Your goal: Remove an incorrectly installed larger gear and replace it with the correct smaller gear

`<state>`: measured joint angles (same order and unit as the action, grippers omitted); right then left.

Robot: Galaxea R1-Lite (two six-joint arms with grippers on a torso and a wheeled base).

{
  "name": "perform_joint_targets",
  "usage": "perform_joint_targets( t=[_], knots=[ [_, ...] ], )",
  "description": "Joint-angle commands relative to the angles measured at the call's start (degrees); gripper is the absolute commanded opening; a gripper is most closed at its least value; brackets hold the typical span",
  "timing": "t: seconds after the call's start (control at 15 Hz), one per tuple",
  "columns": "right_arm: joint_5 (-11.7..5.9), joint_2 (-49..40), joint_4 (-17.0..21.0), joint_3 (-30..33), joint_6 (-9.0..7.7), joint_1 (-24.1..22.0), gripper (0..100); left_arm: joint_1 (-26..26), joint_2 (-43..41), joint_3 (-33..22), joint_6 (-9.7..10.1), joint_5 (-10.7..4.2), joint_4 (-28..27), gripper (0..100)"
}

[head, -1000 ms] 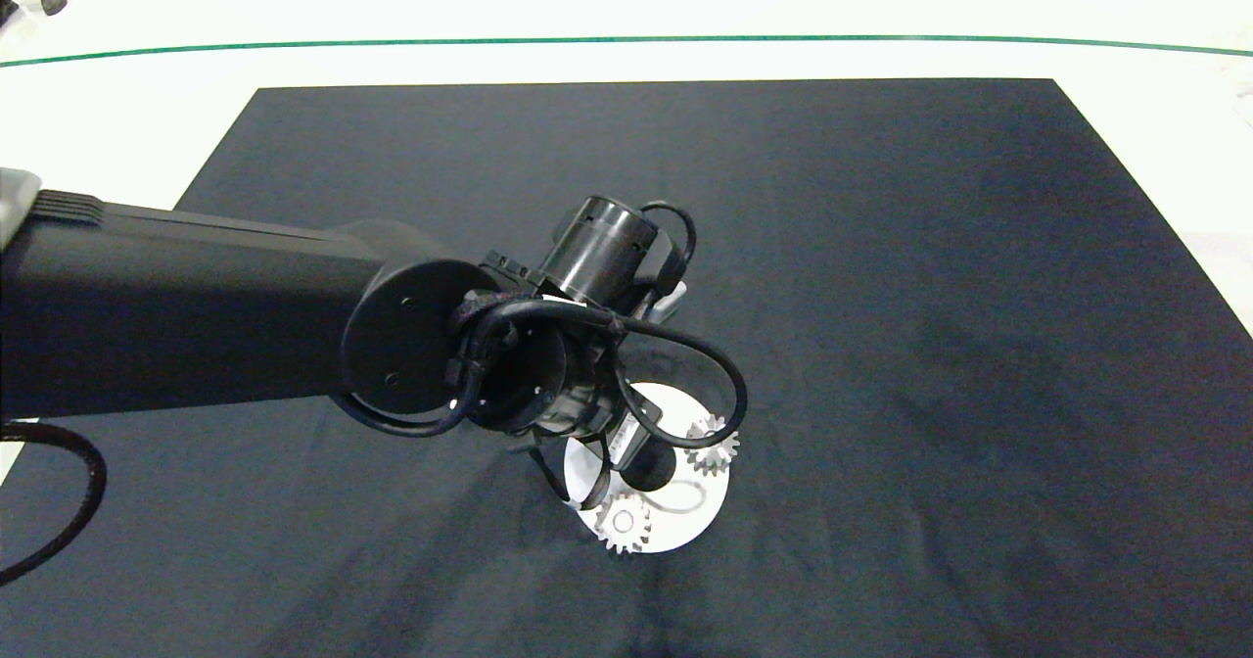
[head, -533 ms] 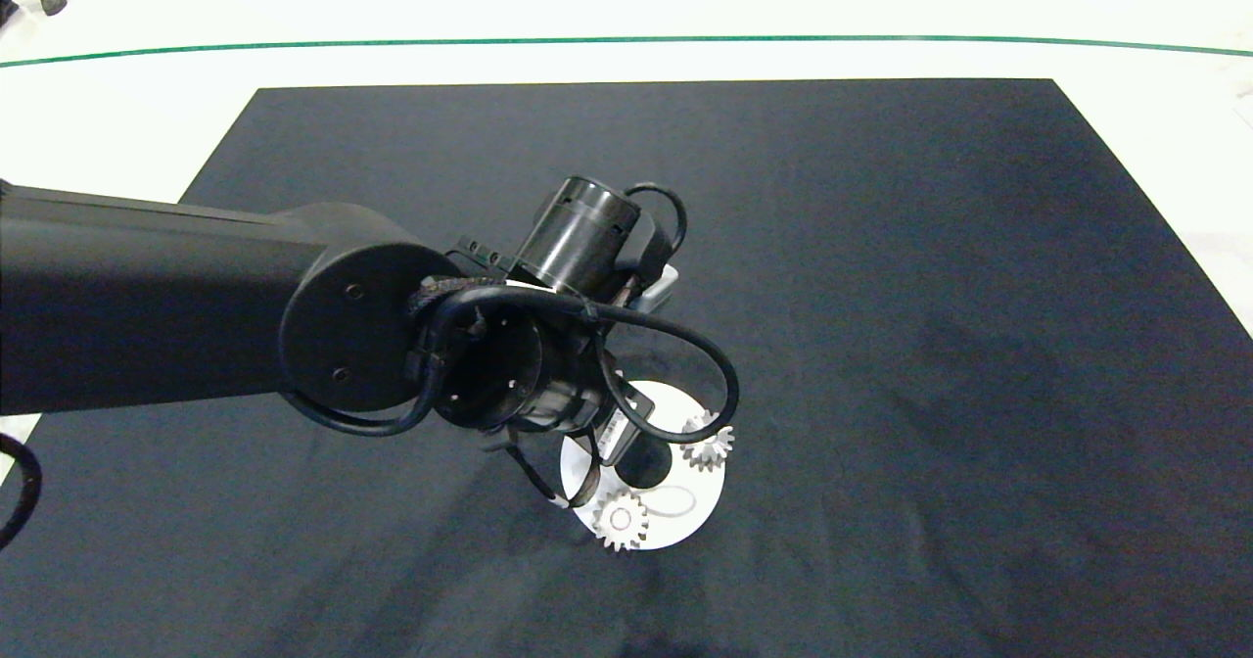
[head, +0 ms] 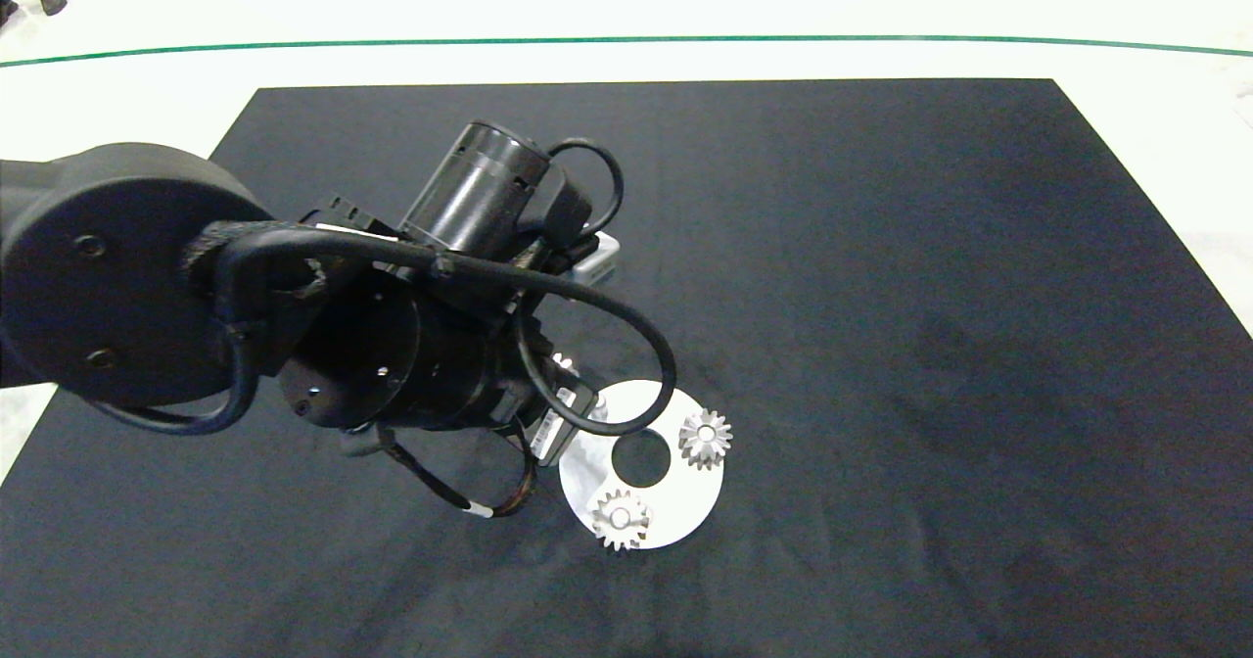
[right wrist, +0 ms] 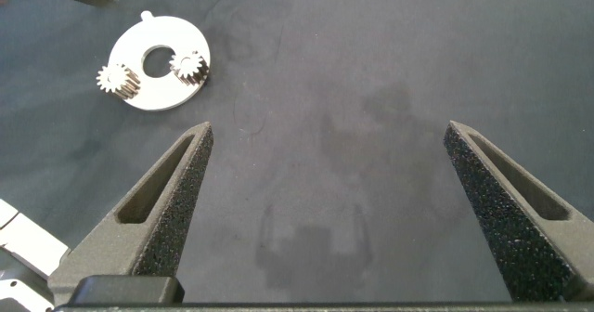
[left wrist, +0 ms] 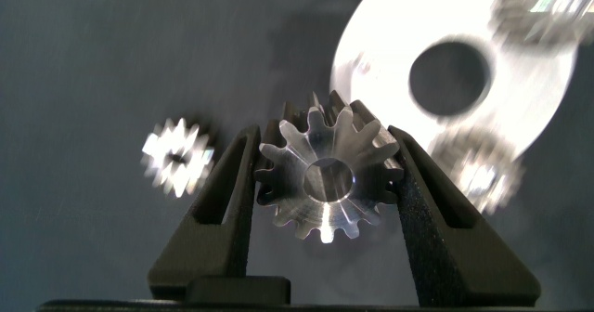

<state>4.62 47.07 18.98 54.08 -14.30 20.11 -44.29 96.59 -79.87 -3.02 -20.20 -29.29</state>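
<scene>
The left end effector [left wrist: 323, 177] pinches the larger gear [left wrist: 325, 177] by its teeth above the desk; that narrow hold could let it slip

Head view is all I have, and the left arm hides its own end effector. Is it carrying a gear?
Observer: Yes. The left wrist view shows the left end effector shut on the larger gear, one finger on each side of its teeth, with the wide bore facing the camera.
Operator: Is there a spare gear off the plate?
Observer: Yes, a smaller gear lies on the dark mat, apart from the round plate. The right end effector is open and holds nothing, over bare mat.
</scene>
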Motion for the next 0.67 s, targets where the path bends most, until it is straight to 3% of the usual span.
perform_joint_targets(
  t=[0.07,0.2,0.4,0.67],
  knots=[
    [0.04,0.0,0.1,0.0,-0.11,0.0,100,3.2,-9.1,9.9,0.21,-0.10,0.1,0],
    [0.04,0.0,0.1,-0.1,-0.11,0.0,100,6.1,-12.3,16.9,0.30,-0.10,1.6,0],
    [0.04,0.0,0.1,-0.1,-0.11,0.0,100,8.8,-14.8,27.9,0.21,0.25,12.1,0],
    [0.04,0.0,0.1,-0.1,-0.20,0.0,100,10.1,-15.3,32.5,0.30,0.34,14.2,0]
  ],
)
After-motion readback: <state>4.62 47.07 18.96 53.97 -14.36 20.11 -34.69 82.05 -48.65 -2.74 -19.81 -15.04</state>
